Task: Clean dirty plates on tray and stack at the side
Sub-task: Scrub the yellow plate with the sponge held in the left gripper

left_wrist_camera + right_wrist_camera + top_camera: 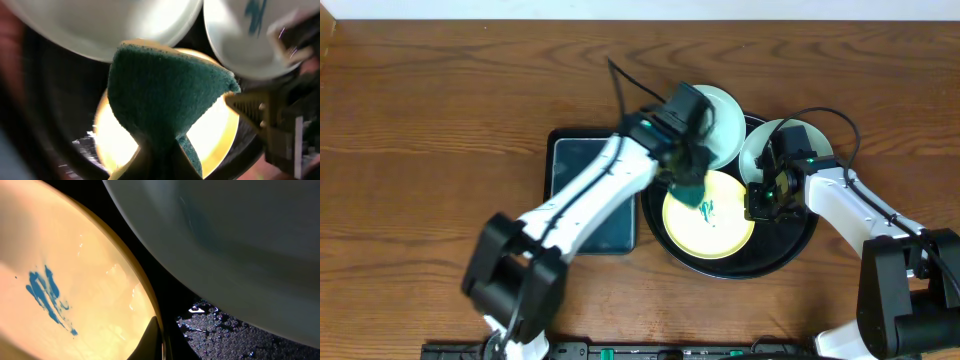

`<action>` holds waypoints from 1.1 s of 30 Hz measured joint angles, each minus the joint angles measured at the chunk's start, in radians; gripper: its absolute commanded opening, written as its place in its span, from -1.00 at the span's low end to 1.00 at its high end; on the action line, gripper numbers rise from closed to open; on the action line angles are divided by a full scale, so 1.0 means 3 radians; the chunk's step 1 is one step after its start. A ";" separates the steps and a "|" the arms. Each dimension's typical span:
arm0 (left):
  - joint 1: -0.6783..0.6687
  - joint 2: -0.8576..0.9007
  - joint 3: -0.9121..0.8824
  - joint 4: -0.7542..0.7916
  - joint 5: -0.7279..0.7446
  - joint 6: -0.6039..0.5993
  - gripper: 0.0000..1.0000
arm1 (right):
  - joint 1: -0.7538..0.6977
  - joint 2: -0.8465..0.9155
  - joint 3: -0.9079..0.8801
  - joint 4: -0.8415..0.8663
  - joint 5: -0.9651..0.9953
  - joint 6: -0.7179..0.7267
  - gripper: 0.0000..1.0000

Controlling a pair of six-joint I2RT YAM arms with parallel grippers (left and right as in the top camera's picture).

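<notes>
Pale yellow round plate [722,232] lies in the near half of the large round glossy black tray [792,243], flat on its floor. It has a teal smear [47,297] at its centre.

Your left claw [692,188] is over the tray's middle, at the yellow plate's far-left part. It's pinching a dark green scouring sponge [165,95], which hangs down over that plate with the smear just beside it. You can't tell if the sponge touches the plate.

Your right claw [763,197] is inside the tray's right side, at the yellow plate's right rim. It's pressed together.

On the tray's far side are two pale bluish-white round plates. The left bluish-white plate [728,112] overhangs the far-left rim and looks unmarked. The right bluish-white plate [760,152] sits at the far-right, partly under your right arm, with a teal streak [255,11] on it. Both far plates sit close to the yellow one.

The smaller dark rectangular tray [585,170] lies just left of the black tray, on the brown wooden table [440,100].
</notes>
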 measured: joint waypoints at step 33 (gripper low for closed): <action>-0.0350 0.0717 0.0004 0.0043 -0.0298 -0.0003 -0.85 | 0.0005 0.0000 0.0000 -0.0027 -0.0034 0.0013 -0.97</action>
